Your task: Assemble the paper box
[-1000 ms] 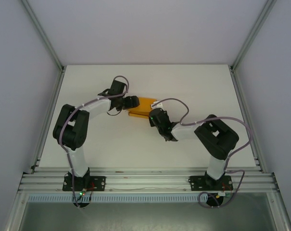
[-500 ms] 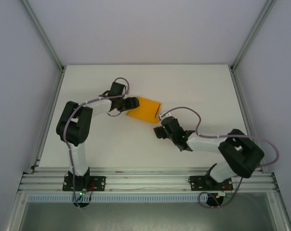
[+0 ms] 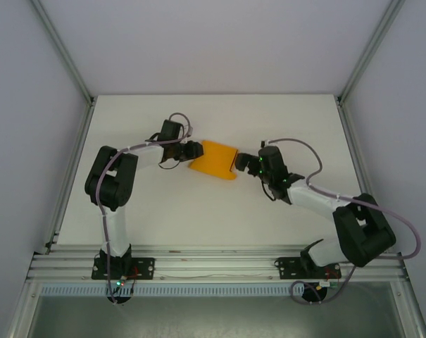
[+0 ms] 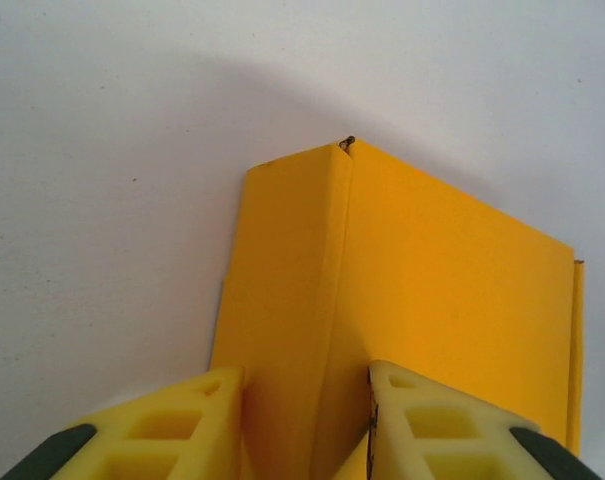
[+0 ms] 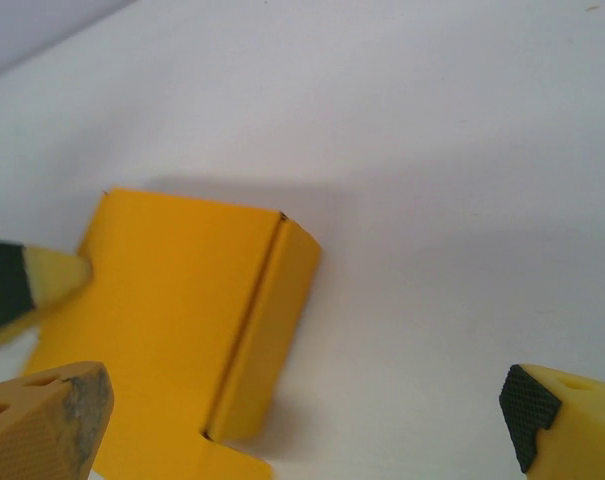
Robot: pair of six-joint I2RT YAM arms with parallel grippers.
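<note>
The paper box [image 3: 216,160], bright orange and folded into a low squarish shape, lies flat on the white counter [image 3: 198,120]. The left end effector [image 3: 193,151] sits at the box's left edge. In the left wrist view [image 4: 305,385] its yellow fingers [image 4: 182,425] straddle a raised fold ridge of the box [image 4: 432,290], one on the panel either side of it. I cannot tell whether they are clenched on the card or just resting against it. The right end effector [image 3: 242,163] is just beside the box's right edge, released, its jaws spread wide and grasping nothing [image 5: 302,400]. From the right wrist the box [image 5: 172,300] shows a broad top panel, a fold line and a narrow side panel, with a small flap at its near edge and one left fingertip [image 5: 57,275] touching its far side
</note>
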